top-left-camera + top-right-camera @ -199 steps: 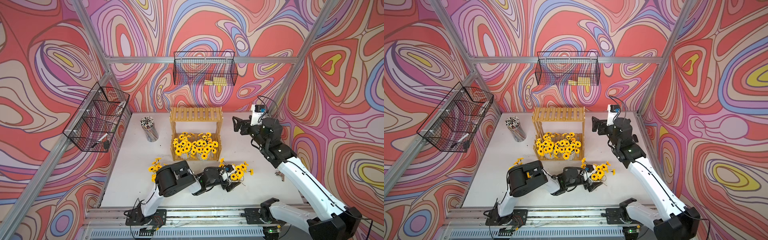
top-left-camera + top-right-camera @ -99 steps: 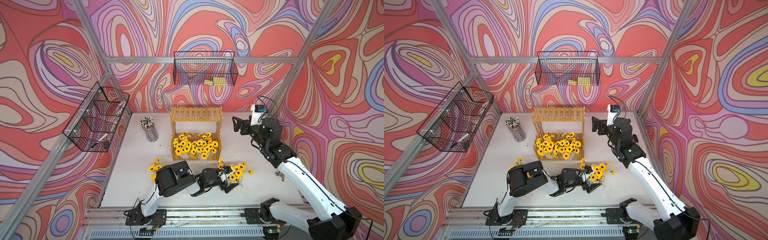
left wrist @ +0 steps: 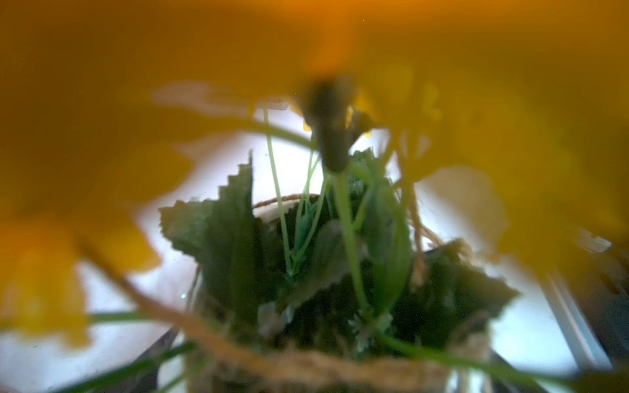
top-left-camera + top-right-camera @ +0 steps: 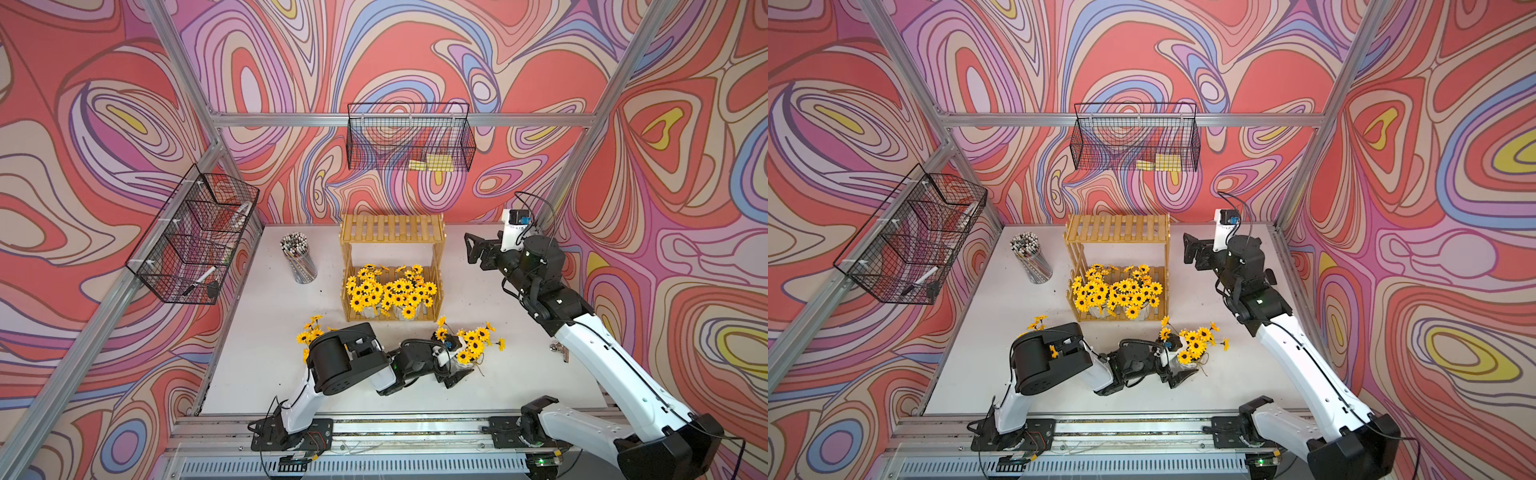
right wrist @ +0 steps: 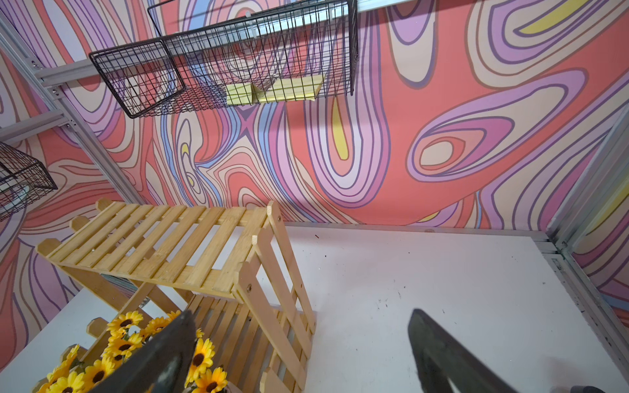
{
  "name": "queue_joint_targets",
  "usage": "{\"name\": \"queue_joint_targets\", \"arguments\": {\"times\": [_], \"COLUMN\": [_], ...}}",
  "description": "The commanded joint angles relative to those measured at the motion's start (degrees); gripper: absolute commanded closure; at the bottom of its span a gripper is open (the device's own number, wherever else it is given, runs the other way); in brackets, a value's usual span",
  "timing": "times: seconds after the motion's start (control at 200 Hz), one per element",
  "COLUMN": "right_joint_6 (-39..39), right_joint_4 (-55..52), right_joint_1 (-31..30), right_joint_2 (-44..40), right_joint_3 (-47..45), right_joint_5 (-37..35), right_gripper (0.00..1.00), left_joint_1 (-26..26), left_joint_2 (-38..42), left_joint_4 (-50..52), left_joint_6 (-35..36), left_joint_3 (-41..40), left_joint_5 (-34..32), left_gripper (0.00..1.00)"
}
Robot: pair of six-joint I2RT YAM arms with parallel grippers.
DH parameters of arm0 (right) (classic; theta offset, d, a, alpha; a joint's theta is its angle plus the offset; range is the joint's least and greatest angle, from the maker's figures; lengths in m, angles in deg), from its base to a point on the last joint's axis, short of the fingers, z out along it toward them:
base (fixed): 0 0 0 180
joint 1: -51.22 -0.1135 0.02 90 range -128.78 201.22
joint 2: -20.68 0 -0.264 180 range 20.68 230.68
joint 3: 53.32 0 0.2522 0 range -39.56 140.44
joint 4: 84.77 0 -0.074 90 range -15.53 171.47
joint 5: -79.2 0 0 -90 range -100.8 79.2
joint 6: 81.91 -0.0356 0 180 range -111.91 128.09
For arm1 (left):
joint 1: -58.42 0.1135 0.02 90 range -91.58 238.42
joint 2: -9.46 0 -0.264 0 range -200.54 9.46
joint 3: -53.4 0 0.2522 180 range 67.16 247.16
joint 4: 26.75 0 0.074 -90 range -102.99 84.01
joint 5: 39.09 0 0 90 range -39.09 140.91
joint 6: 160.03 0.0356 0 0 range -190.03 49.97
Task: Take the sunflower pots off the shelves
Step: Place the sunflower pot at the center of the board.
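The wooden shelves (image 4: pixel 392 232) (image 4: pixel 1119 226) stand at the back middle of the table. Two sunflower pots (image 4: pixel 390 291) sit close together on the lower tier; the top tier is bare. A third sunflower pot (image 4: pixel 476 347) (image 4: pixel 1196 343) stands on the table in front, between the jaws of my open left gripper (image 4: pixel 457 362). In the left wrist view its leaves (image 3: pixel 238 231) and twine fill the frame, blurred. Another pot (image 4: pixel 309 332) stands on the table behind my left arm. My right gripper (image 4: pixel 471 249) (image 5: pixel 303 357) hangs open and empty, right of the shelves (image 5: pixel 163 245).
A clear cup of pencils (image 4: pixel 299 257) stands left of the shelves. Black wire baskets hang on the back wall (image 4: pixel 409 141) and the left wall (image 4: pixel 195 245). A small metal clip (image 4: pixel 559 349) lies near the table's right edge, by my right arm.
The left gripper's jaws have widened slightly around the pot on the table, and the wrist has edged back a little. The right arm has not moved.
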Motion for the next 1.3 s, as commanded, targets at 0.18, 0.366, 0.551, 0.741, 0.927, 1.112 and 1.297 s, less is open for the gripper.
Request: {"name": "queue_joint_targets", "arguments": {"times": [0.18, 0.366, 0.551, 0.741, 0.927, 1.112, 1.297], "right_joint_6": [-0.3, -0.2, -0.4, -0.4, -0.4, -0.5, -0.1], "right_joint_4": [0.0, -0.2, 0.1, -0.1, -1.2, -1.4, -5.2], "right_joint_1": [0.3, 0.3, 0.3, 0.4, 0.4, 0.3, 0.3], "right_joint_2": [0.2, 0.3, 0.3, 0.4, 0.9, 0.0, 1.4], "right_joint_3": [-0.5, -0.5, -0.9, -1.2, -1.3, -1.8, -0.2], "right_joint_5": [1.5, 2.0, 2.4, 3.0, 4.6, 5.6, 7.9], "right_gripper": [0.02, 0.02, 0.02, 0.02, 0.02, 0.02, 0.02], "left_joint_1": [-0.6, -0.6, -0.6, -0.7, -0.8, -0.8, -0.7], "left_joint_2": [6.3, 10.5, 17.0, 23.1, 33.9, 45.7, 57.2], "left_joint_4": [-1.7, -1.6, 5.1, 5.9, 14.4, 23.0, 34.9], "left_joint_6": [3.0, 4.1, 6.4, 7.3, 10.1, 13.6, 14.5], "left_joint_3": [-3.6, -6.4, -7.6, -10.5, -10.8, -10.8, -8.9], "left_joint_5": [-1.1, -0.6, 0.6, -0.6, -3.9, -10.7, -22.1], "left_gripper": [0.01, 0.0, 0.0, 0.0, 0.0, 0.0, 0.0]}}
